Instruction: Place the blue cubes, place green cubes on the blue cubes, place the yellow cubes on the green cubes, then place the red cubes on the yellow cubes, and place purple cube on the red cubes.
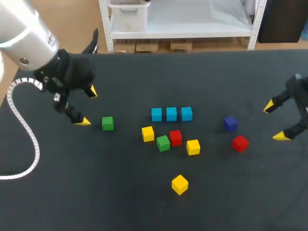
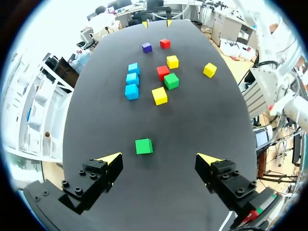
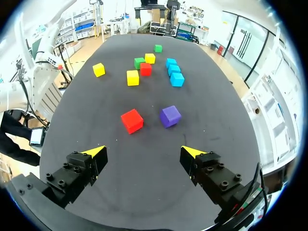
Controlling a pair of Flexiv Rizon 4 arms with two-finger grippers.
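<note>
Now we are hovering the spread left end effector [image 2: 160, 157] near the lone green cube [image 2: 144, 146]; centering it matters.

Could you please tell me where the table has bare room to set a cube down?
The table is bare beyond the blue row, between that row and the lone green cube, and around the single yellow cube. It is crowded at the mixed cluster on the blue row's near side.
</note>
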